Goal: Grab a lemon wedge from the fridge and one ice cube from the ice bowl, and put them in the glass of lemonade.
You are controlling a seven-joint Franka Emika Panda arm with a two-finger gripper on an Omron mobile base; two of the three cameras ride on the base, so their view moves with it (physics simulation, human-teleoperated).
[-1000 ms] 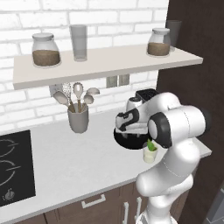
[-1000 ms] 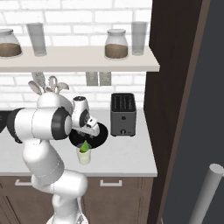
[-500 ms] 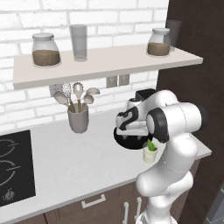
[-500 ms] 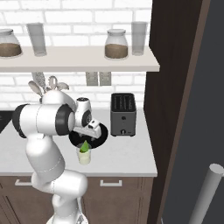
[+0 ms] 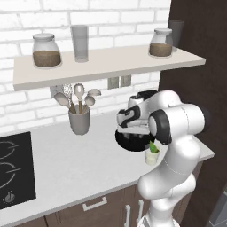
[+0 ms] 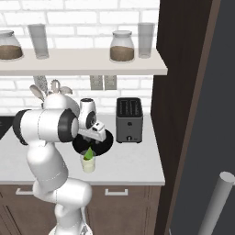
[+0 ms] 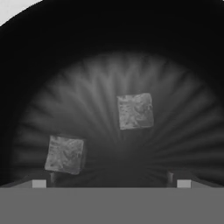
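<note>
Hand view: open tool [image 7: 111, 181] inside ice bowl [image 7: 109, 48], two cubes [image 7: 135, 111] apart.

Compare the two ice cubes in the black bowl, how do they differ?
In the hand view, one ice cube lies near the middle of the ice bowl, while the other ice cube sits off toward its edge, close to one fingertip. The middle cube looks brighter; the other looks duller. Both are grey, frosted, similar in size, and lie apart, untouched.

No text, label, brand, number or sign could be read anywhere; the jars, toaster and cupboard fronts carried no legible markings.
</note>
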